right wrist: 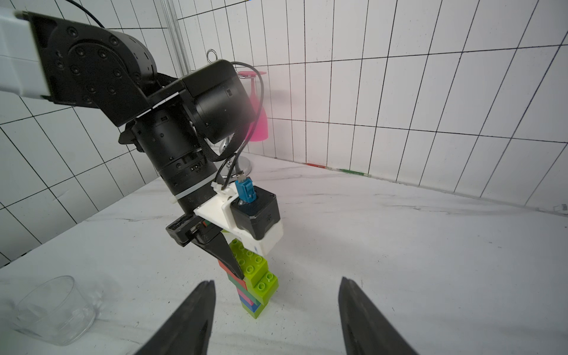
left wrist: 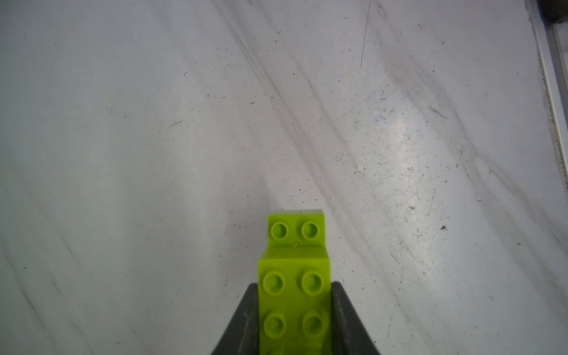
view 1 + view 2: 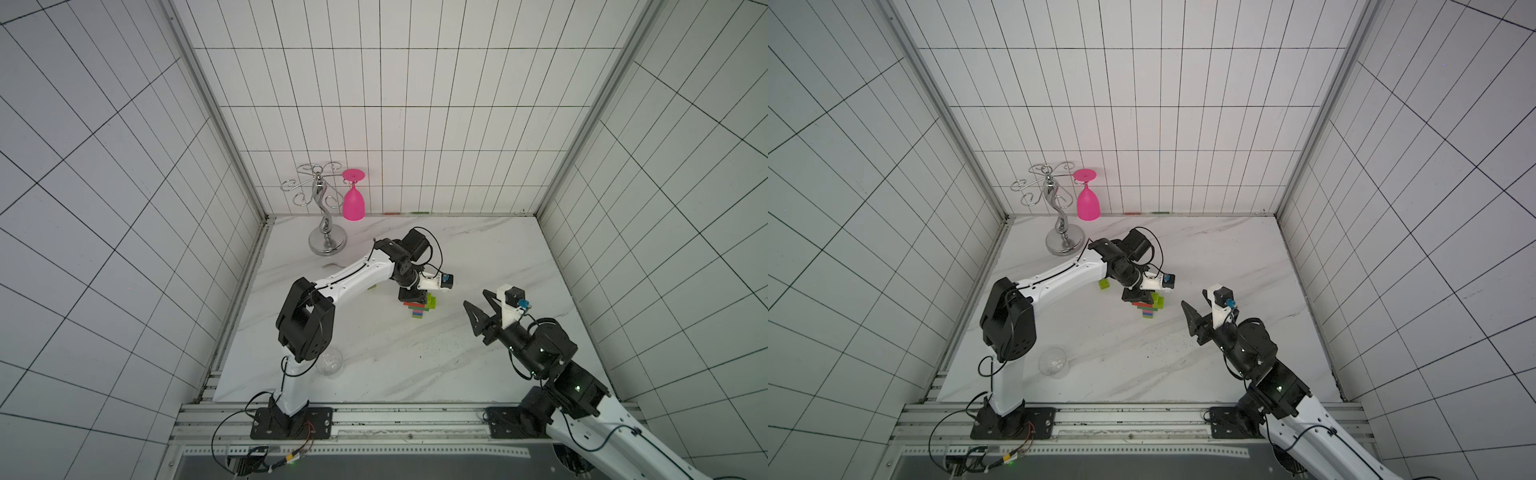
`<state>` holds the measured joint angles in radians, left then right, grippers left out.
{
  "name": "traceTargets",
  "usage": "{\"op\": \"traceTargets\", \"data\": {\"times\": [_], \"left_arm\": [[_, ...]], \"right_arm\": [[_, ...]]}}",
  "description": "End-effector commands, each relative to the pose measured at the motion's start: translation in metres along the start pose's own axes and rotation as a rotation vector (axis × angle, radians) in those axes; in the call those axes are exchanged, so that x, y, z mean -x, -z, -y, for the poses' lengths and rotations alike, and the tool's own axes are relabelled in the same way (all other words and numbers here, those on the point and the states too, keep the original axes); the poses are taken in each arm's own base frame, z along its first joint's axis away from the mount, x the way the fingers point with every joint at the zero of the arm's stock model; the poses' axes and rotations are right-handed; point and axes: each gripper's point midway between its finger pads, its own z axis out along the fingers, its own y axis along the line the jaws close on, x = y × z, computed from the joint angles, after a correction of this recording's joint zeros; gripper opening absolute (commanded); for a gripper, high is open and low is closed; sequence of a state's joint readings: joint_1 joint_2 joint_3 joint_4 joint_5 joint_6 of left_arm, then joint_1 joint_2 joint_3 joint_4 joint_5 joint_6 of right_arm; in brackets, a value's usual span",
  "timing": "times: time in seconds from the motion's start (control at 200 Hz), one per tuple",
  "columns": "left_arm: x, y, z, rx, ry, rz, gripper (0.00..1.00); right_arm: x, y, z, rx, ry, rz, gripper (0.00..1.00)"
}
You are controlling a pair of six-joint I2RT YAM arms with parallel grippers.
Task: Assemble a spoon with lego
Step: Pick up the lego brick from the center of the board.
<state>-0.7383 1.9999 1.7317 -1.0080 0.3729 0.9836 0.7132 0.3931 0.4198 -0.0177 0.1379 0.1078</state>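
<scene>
The spoon [image 3: 419,308] [image 3: 1148,308] is a small stack of lego standing on the marble table in both top views. In the right wrist view the spoon [image 1: 250,295] shows lime, blue, pink, dark-green and red layers with lime bricks stepped on top. My left gripper [image 3: 412,296] [image 2: 294,285] is shut on the topmost lime brick [image 2: 295,302], whose studs face the left wrist camera. A second lime brick [image 2: 296,230] juts out below it. My right gripper [image 3: 478,301] [image 1: 276,281] hovers open to the right of the stack, apart from it. One loose lime brick [image 3: 1104,284] lies under the left forearm.
A clear glass cup [image 3: 330,362] [image 1: 52,310] stands upright near the left arm's base. A chrome glass rack [image 3: 326,241] with a pink goblet [image 3: 353,201] hanging from it stands at the back left. Tiled walls close off three sides of the table.
</scene>
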Motion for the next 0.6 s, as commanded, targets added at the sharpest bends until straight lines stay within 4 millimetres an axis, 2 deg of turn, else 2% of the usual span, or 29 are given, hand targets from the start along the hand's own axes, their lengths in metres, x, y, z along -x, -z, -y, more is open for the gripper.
{"op": "traceTargets", "data": {"times": [0.0,0.12,0.28,0.595], "left_arm": [[-0.030,-0.024,0.022,-0.105,0.062,-0.103,0.17],[-0.046,-0.032,0.025,-0.122,0.095,-0.169,0.15],[-0.052,-0.036,0.028,-0.125,0.117,-0.184,0.15],[-0.070,-0.060,0.048,-0.223,0.194,-0.286,0.15]], "right_arm": [[-0.002,0.000,0.001,-0.001,-0.002,0.008,0.67],[-0.002,0.001,0.003,-0.008,-0.002,0.012,0.67],[-0.001,0.002,0.004,-0.014,-0.003,0.015,0.67],[0.001,0.005,0.006,-0.026,-0.004,0.024,0.67]]}}
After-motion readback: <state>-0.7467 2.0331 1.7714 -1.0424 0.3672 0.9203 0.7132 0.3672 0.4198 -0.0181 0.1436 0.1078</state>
